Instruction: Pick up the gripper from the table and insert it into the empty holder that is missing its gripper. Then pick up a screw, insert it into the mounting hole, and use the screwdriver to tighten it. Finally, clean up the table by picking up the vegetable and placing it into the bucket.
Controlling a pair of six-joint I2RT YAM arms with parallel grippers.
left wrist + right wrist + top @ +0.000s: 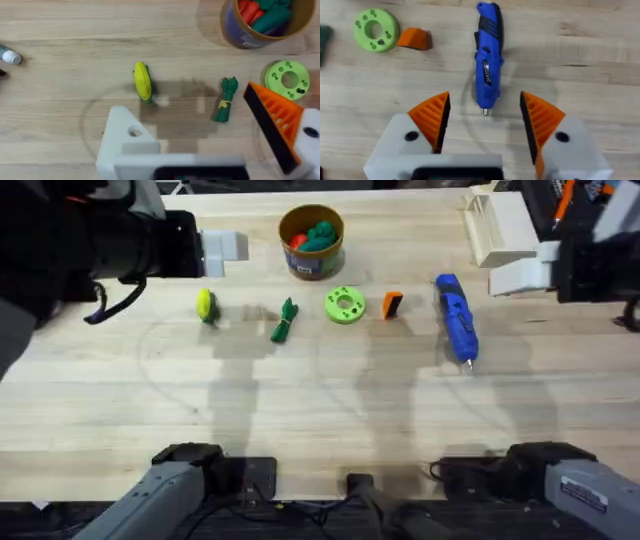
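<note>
Screwdriver [455, 316] lies flat on the table [330, 420] toward the right edge, long axis running far edge to near edge, metal tip toward the near edge. Orange gripper [392, 304] sits between it and the green disc [344, 304]. Right gripper [485, 119] hangs spread wide over the tip, holding nothing. Left gripper [200, 135]: one orange pad [272, 120] fitted, one bare holder [122, 137], empty.

Left end effector [222, 250] is hanging at the upper left, one finger lacking its pad; right end effector [484, 120] is hovering with fingers spread wide.
</note>
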